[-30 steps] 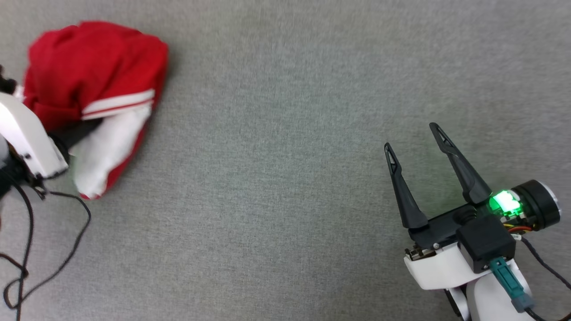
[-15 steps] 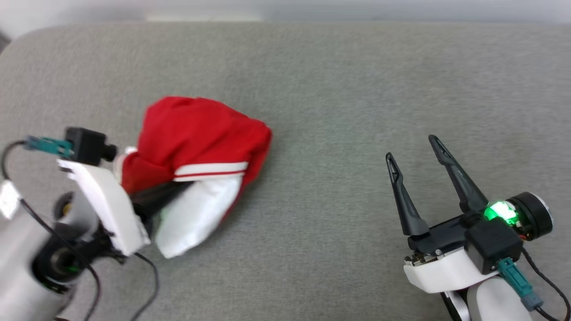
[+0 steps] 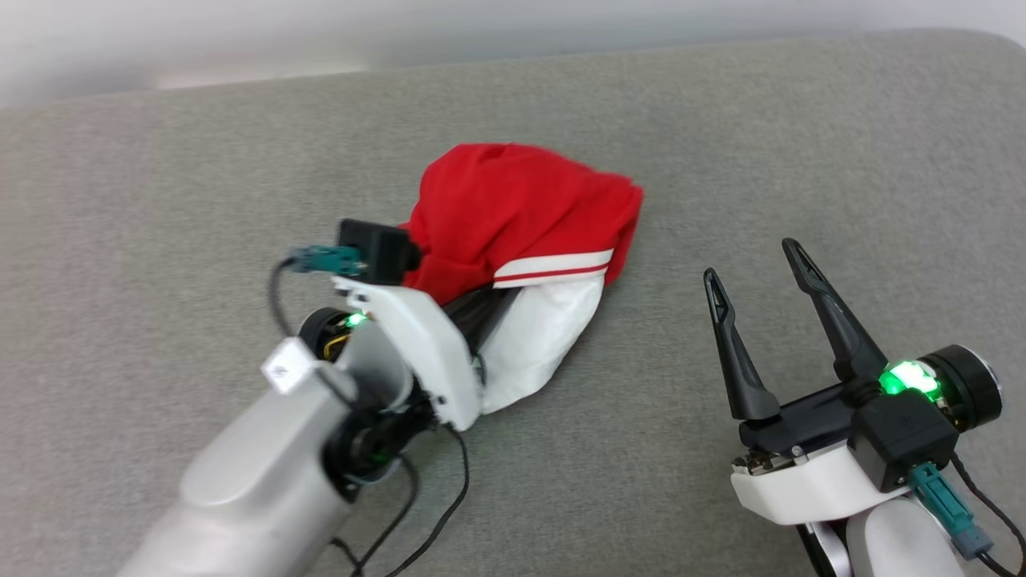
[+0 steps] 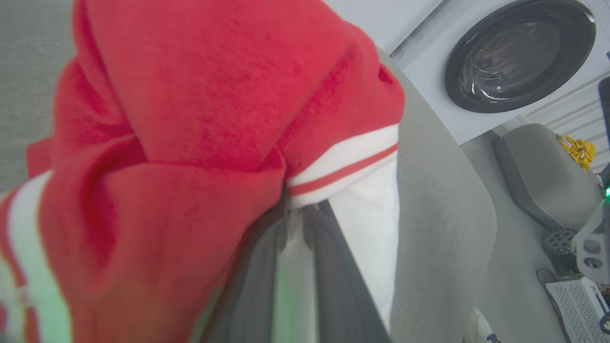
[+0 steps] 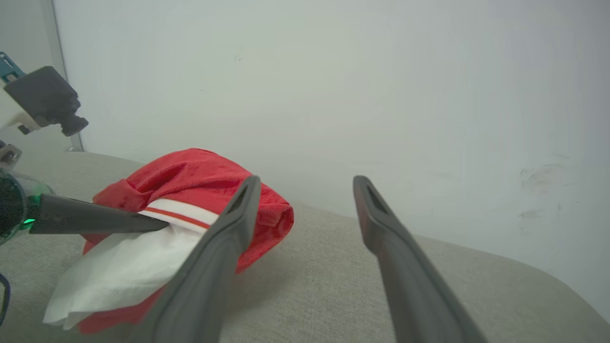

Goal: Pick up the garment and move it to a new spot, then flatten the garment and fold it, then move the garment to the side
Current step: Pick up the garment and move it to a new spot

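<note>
Red and bunched, the garment [image 3: 521, 200] stays clenched in your left pincer [image 3: 485, 306], now carried from far left to mid-tabletop [image 3: 721, 144] (the head camera swung too). Your right pincer [image 3: 749, 260] waits nearby, spread and empty. Relocation looks nearly done; flattening comes next.

garment [image 3: 521, 192]: soft matt cloth | surface [image 3: 160, 200]: grey woven fabric | right gripper [image 3: 749, 260]: matt plastic

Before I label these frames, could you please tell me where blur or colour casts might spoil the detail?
Left wrist view: the red jersey T-shirt with white sleeves is so close that it looks soft, with a green cast beside the left gripper. Right wrist view: the right gripper blurs toward the bottom edge. Head view: mostly sharp, soft shadows.
</note>
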